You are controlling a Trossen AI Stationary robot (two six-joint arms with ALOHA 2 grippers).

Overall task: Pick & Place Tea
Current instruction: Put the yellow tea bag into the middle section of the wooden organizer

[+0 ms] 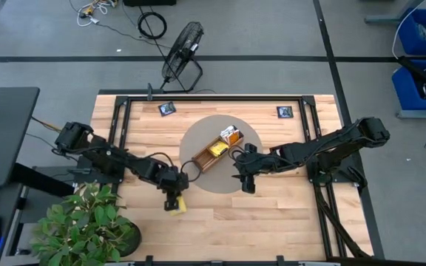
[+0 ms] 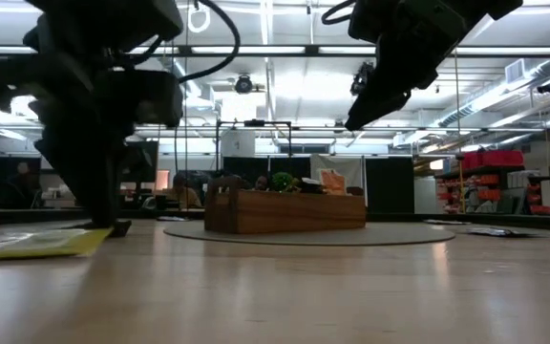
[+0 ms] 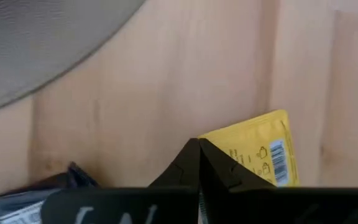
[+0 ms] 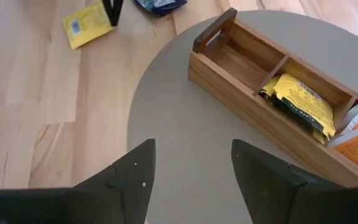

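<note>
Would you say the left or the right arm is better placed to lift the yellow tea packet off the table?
Left. The left gripper is down at the yellow tea packet, fingers shut on its edge. The right gripper hangs open by the wooden tray, well away from it.

Wooden table (image 1: 272,207) — round grey mat (image 1: 198,140), yellow tea packet (image 1: 179,207).

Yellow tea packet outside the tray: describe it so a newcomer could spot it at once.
Start at the round grey mat mid-table, which carries the wooden tray. Off the mat's edge toward the potted plant, on bare wood, lies the yellow tea packet, with the left gripper shut on its edge. A dark packet lies beside it; only this one is yellow with a barcode.
</note>
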